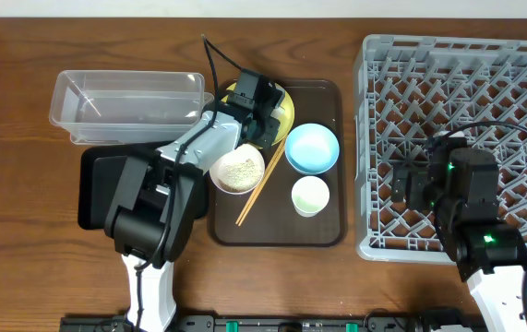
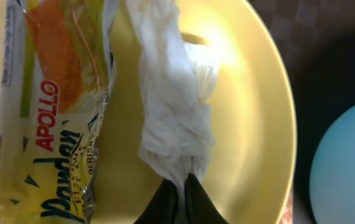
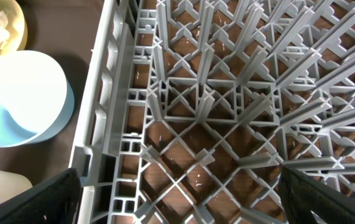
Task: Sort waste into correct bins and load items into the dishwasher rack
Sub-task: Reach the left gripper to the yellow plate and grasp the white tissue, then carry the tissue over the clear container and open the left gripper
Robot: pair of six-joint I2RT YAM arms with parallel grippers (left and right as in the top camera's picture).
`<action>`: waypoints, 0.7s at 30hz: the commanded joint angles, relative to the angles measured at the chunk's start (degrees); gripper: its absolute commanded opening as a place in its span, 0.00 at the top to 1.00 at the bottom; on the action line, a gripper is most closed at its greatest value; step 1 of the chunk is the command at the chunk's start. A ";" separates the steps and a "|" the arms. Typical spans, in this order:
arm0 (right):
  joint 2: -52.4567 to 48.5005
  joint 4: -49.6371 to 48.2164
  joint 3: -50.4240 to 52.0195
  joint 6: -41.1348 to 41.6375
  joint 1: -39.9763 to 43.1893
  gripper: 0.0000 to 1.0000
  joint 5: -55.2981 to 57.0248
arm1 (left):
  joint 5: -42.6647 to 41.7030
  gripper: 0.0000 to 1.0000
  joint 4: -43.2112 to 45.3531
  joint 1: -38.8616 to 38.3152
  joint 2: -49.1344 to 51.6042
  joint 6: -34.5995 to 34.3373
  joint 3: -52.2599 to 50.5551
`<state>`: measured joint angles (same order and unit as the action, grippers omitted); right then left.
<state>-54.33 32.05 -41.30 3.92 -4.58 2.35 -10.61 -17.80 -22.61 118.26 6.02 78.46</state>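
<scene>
My left gripper (image 2: pixel 181 183) is shut on a crumpled white tissue (image 2: pixel 174 118) over the yellow plate (image 2: pixel 245 124), at the back of the brown tray in the overhead view (image 1: pixel 261 106). The yellow-green-and-orange snack wrapper (image 2: pixel 53 112) lies on the plate beside the tissue. The white bowl (image 1: pixel 236 170) holds rice. Chopsticks (image 1: pixel 261 189) lie beside it. The blue bowl (image 1: pixel 312 148) and the white cup (image 1: pixel 310 195) stand on the tray. My right gripper (image 3: pixel 177 193) is open and empty over the grey rack's (image 3: pixel 214 112) left edge.
The clear tub (image 1: pixel 125 100) stands at the back left. The black tray (image 1: pixel 97 184) lies in front of it, partly under my left arm. The dark brown serving tray (image 1: pixel 332 231) holds the dishes. The rack (image 1: pixel 466 92) fills the right side.
</scene>
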 commanded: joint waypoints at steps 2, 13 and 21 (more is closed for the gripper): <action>0.04 0.09 -1.25 0.74 -0.70 0.01 -0.04 | -0.33 0.94 -0.11 -0.13 -6.23 -0.28 0.55; 0.04 0.04 -1.25 0.74 -0.70 0.01 -0.02 | 11.67 0.94 -3.26 6.69 -17.40 -9.01 0.55; 0.04 -0.09 -1.25 0.74 -0.70 0.01 -0.02 | 11.72 0.94 -7.58 16.96 -17.16 -34.12 0.52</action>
<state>-54.33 32.03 -41.30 3.92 -4.58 2.35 -0.67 -24.51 -8.14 100.90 -14.31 78.56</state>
